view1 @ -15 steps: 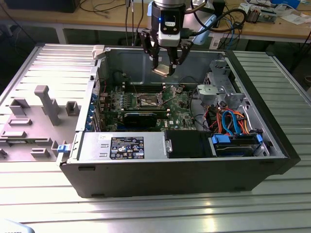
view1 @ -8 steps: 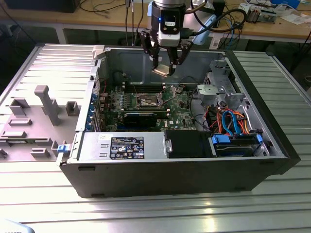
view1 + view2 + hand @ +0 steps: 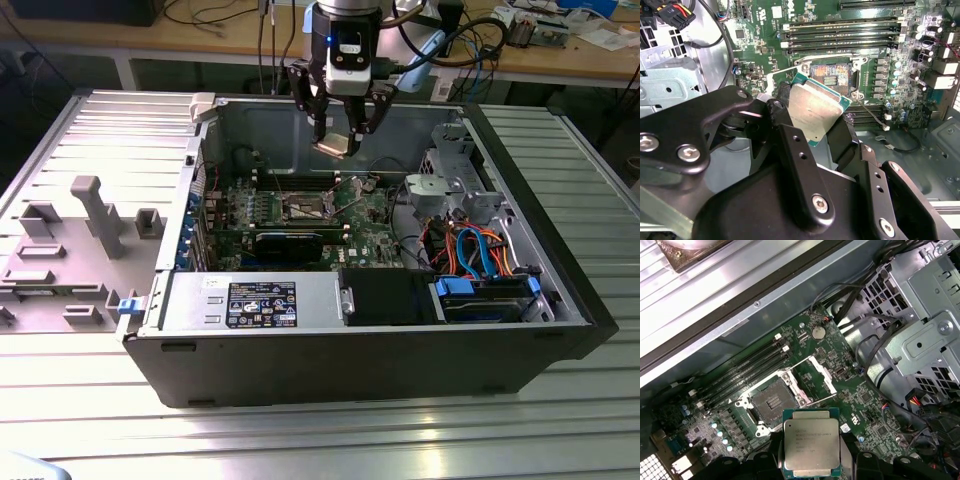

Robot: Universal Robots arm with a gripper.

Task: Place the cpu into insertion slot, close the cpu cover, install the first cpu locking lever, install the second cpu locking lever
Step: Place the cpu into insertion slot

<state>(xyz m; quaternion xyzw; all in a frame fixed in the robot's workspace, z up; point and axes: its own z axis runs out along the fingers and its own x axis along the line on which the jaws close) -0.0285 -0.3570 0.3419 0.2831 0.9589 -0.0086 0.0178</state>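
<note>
Cpu (image 3: 811, 446) sits clamped in the claw (image 3: 338, 143), raised above the uncovered insertion slot (image 3: 771, 403).

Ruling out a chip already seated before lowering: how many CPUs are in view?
1. The cpu is held by the gripper above the motherboard; the insertion slot holds none.

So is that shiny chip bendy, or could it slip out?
Probably stiff: the cpu sits flat in the gripper, no sag. Likely light, being so thin. Its smooth metal face might be slippery, and the gripper pinches just its edges.
</note>
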